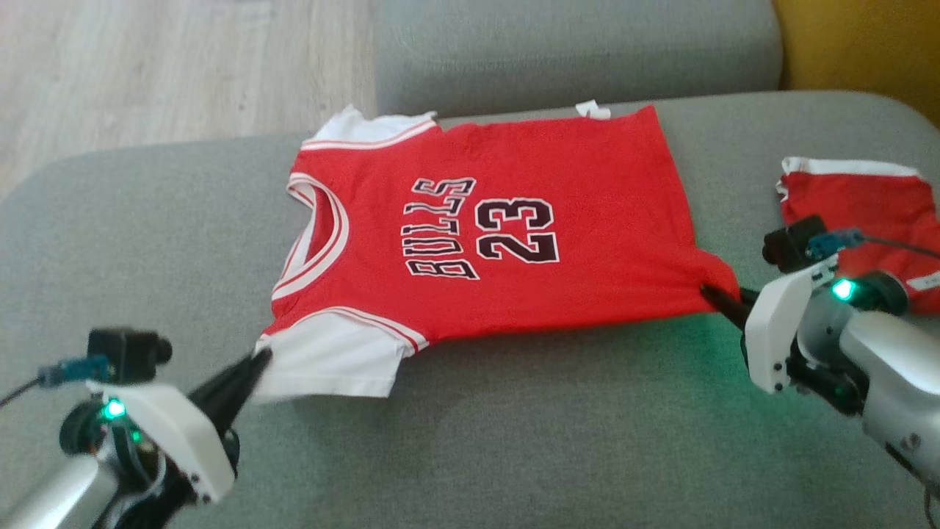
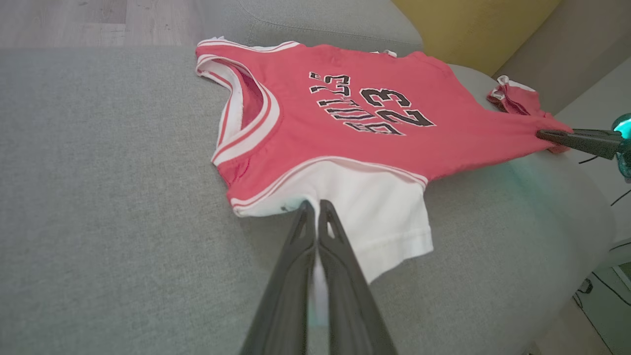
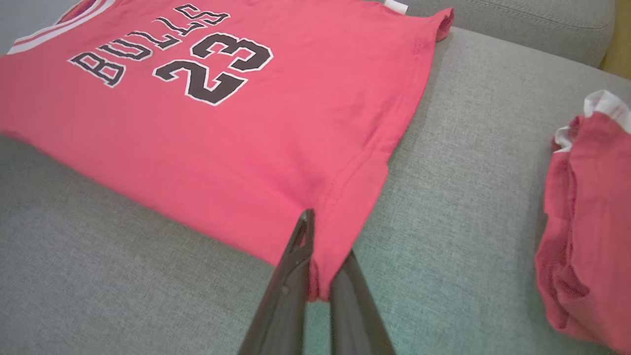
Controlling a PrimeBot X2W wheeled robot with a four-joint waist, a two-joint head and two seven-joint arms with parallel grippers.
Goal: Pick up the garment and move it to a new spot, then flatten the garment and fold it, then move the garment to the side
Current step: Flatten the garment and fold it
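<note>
While flat on sofa (image 1: 514,441), red jersey (image 1: 514,220), left end effector (image 1: 258,358) pinching sleeve (image 1: 330,364), right end effector (image 1: 711,292) pinching hem corner (image 1: 718,276).

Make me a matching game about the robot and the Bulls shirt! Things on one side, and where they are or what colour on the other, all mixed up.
Things:
1. left end effector
2. right end effector
3. small red garment
4. sofa

Matches:
A. grey
B. shut on the red bottom corner of the jersey
C. lying apart, at the sofa's right end
D. shut on the jersey's white sleeve

Pairs: 1-D, 2-B, 3-C, 4-A
</note>
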